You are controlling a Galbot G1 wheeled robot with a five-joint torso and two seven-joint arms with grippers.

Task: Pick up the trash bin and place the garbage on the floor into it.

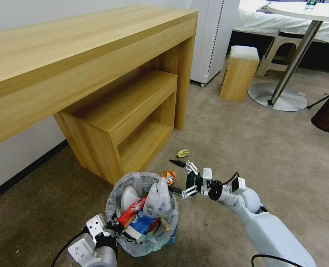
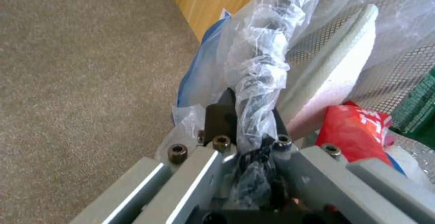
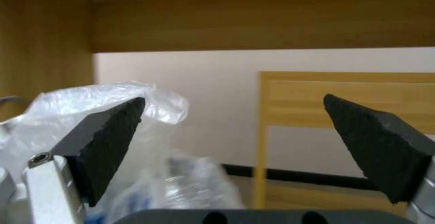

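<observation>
We find the left gripper (image 2: 244, 122) pinching the trash bin (image 1: 142, 222) rim; right gripper (image 1: 179, 177) spread beside it, should release clear of the liner.

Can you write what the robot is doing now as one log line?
left gripper: shut on trash bin rim | right gripper: open beside bin | yellow wrapper: on floor

Smooth white right arm (image 1: 272, 233) with a shiny silver wrist and a thin black cable looping over it. Right gripper (image 1: 178, 176) with black pointy fingers (image 3: 108, 142) on silver blocks. Left gripper (image 2: 247, 115) grey and silver, with small dark screws, black fingertips, a black cable behind.
</observation>
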